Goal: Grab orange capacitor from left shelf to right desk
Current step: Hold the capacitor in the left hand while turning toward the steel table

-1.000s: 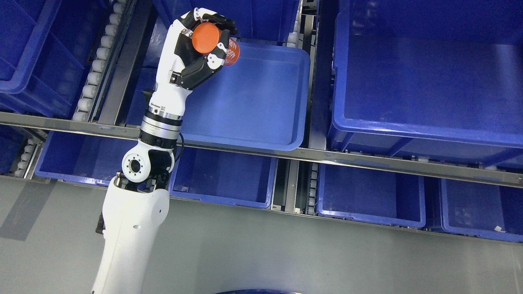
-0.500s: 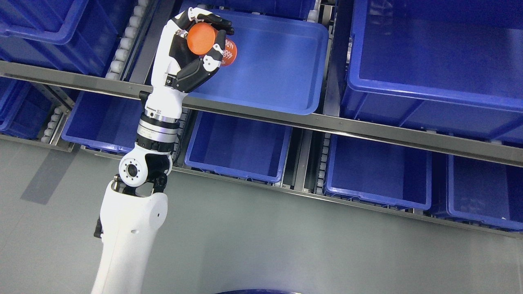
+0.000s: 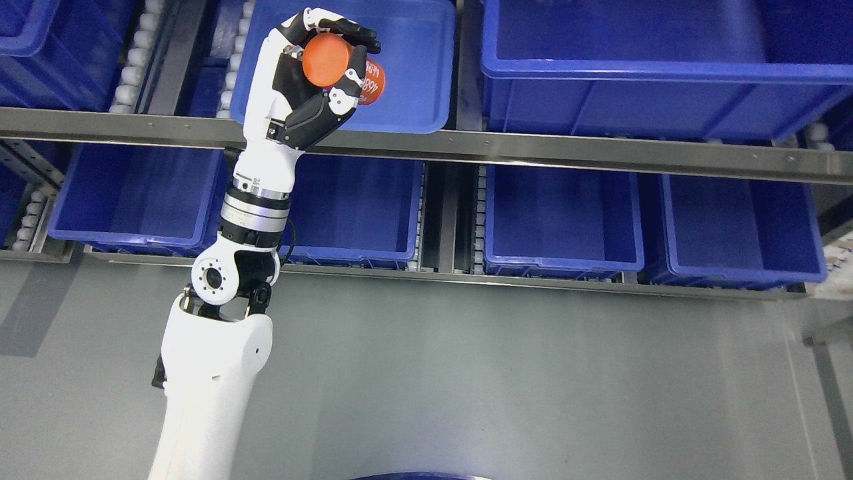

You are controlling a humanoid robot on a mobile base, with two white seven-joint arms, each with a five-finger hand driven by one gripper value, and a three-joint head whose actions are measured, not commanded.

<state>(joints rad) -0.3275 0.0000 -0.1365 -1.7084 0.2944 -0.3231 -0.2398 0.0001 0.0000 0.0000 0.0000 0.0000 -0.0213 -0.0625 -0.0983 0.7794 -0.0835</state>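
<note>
Up high, left hand (image 3: pixel 313 80) raised on its white arm from the lower left, fingers (image 3: pixel 346 30) curled tight around the orange capacitor (image 3: pixel 336 63). Capacitor held in the air, flat orange end turned toward the camera, white printed digits on its side showing past the thumb. Behind it, shallow blue tray (image 3: pixel 413 80) on the upper shelf level, just above the grey metal shelf rail (image 3: pixel 533 150). To the right of the tray, larger blue bin (image 3: pixel 666 93) on the same level. Below the rail, a row of open blue bins (image 3: pixel 560 220) side by side, white rollers between some of them. Under the shelf, plain grey floor (image 3: pixel 500 387). Right hand nowhere in the frame
</note>
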